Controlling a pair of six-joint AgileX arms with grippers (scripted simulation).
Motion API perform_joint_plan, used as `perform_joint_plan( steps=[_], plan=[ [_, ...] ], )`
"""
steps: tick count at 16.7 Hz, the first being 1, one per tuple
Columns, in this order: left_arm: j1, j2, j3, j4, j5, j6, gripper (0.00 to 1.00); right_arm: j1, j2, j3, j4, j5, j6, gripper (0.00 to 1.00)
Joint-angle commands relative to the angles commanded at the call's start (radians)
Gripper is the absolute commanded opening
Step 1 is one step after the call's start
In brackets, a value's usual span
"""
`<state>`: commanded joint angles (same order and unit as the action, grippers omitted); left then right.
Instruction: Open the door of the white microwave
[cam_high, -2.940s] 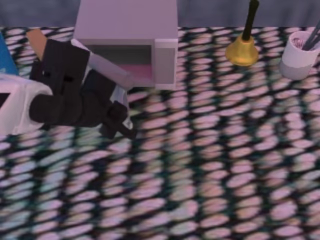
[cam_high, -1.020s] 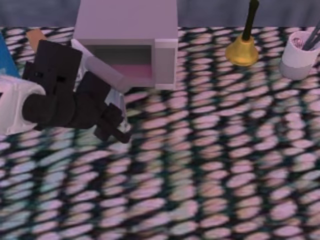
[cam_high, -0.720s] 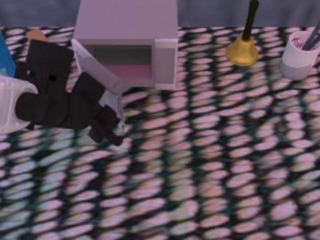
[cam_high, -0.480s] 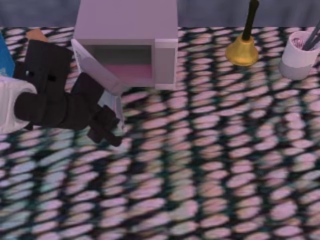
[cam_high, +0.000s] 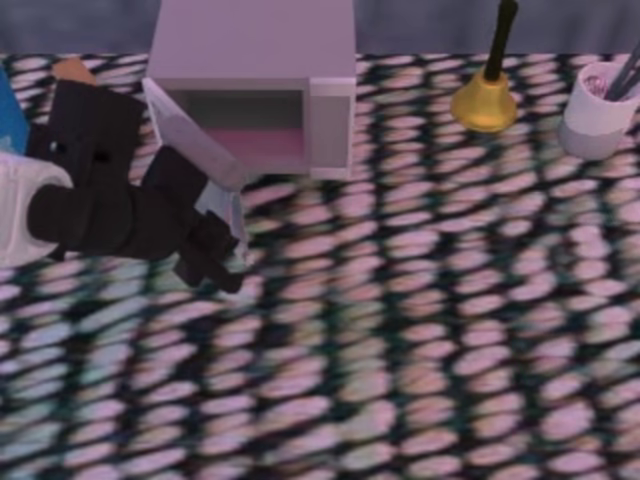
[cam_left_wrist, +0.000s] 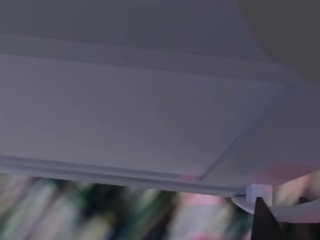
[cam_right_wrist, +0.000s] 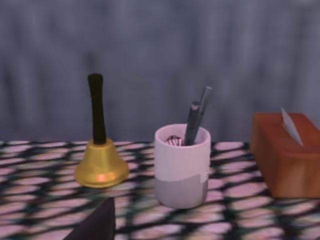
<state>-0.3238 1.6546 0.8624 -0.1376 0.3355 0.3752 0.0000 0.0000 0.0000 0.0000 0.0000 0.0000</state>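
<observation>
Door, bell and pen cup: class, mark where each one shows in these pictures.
door (cam_high: 195, 140), top view, on its swung-out panel.
bell (cam_right_wrist: 101, 165), right wrist view, on its gold body.
pen cup (cam_right_wrist: 181, 167), right wrist view, on its outer wall.

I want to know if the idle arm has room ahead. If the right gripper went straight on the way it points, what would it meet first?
Judging by the right wrist view, probably the white cup holding pens, with the gold bell just beside that line. Depth is unclear, so which comes first is uncertain. The tissue box sits well off to the side.

White microwave (cam_high: 255, 45) is sitting at the table's far left-centre, pinkish floor showing. Its door (cam_high: 192, 135) is standing swung open leftward.
</observation>
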Motion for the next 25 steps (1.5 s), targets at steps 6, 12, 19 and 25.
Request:
perform_joint_plan(
  steps=[6,12,19,25],
  plan=[
    [0.000,0.000,0.000,0.000,0.000,0.000,0.00,0.000,0.000,0.000,0.000,0.000,0.000,1.00],
    [0.000,0.000,0.000,0.000,0.000,0.000,0.00,0.000,0.000,0.000,0.000,0.000,0.000,1.00],
    [0.019,-0.004,-0.001,-0.019,0.034,0.044,0.00,0.000,0.000,0.000,0.000,0.000,0.000,1.00],
    [0.042,-0.007,-0.001,-0.039,0.062,0.092,0.00,0.000,0.000,0.000,0.000,0.000,0.000,1.00]
  ],
)
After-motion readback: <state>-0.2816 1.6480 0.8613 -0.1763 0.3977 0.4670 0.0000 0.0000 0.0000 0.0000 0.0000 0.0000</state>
